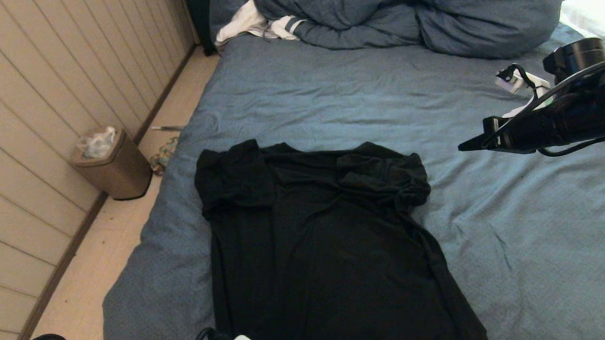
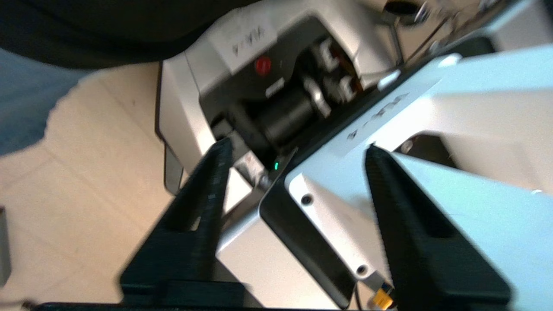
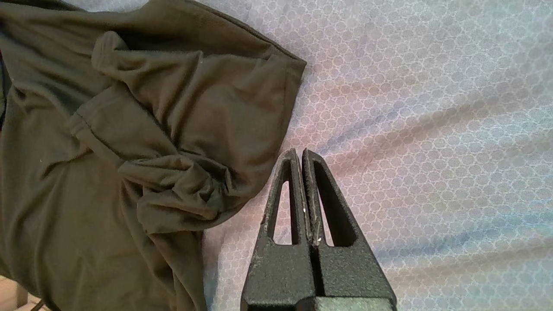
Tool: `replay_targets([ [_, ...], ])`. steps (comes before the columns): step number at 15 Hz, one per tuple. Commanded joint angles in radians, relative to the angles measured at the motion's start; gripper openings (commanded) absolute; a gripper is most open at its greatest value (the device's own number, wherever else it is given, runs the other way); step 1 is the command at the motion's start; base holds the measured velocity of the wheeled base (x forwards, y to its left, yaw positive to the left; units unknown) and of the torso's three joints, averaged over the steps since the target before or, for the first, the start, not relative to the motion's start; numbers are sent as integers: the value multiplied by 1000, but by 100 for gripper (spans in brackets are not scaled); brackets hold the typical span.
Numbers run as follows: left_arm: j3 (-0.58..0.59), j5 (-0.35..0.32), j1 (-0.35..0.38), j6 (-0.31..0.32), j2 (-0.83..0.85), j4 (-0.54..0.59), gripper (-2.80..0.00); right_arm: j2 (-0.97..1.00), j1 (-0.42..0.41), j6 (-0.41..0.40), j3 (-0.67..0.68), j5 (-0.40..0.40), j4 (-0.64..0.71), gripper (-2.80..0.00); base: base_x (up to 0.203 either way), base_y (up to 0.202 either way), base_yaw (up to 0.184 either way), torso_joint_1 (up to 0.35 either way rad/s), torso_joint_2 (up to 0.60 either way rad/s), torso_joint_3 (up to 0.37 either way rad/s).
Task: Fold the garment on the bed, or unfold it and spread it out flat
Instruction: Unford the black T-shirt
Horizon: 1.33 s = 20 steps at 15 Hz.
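Note:
The garment (image 1: 312,243), a black T-shirt with its plain side up, lies lengthwise on the bed (image 1: 329,95) near the left edge. Its hem reaches the near edge. The right sleeve (image 1: 387,180) is bunched into a lump and the left sleeve (image 1: 235,179) is folded inward. My right gripper (image 1: 461,147) hovers shut and empty over bare sheet, to the right of the bunched sleeve (image 3: 181,190); its tips (image 3: 300,152) are apart from the cloth. My left gripper (image 2: 298,147) is open and holds nothing. It points at my own base (image 2: 389,129) and the floor, with the garment's edge (image 2: 108,30) beyond.
A blue duvet (image 1: 403,11) is heaped across the far end, with a white stripe-cuffed cloth (image 1: 251,23) at its left and a white pillow (image 1: 597,15) at the far right. A brown bin (image 1: 110,168) stands on the floor strip by the panelled wall (image 1: 27,129).

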Motion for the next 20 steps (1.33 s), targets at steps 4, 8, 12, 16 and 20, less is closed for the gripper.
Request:
replay_targets([
  [4, -142, 11, 295, 87, -19, 2, 0, -2, 0, 0, 1, 3, 3, -280, 0, 0, 0, 0, 0, 0],
  [8, -478, -94, 534, 170, 161, 0, -280, -7, -2, -2, -2, 2, 2, -280, 0, 0, 0, 0, 0, 0],
  [12, -719, -111, 618, 195, 395, -17, -280, -7, -5, -3, -4, 1, 2, -280, 0, 0, 0, 0, 0, 0],
  [16, -876, -92, 701, 209, 487, -101, -280, -2, -5, -7, -1, -3, 2, -280, 0, 0, 0, 0, 0, 0],
  [20, -1017, -37, 760, 206, 604, -114, -280, -1, -3, -10, 8, -3, 2, -280, 0, 0, 0, 0, 0, 0],
])
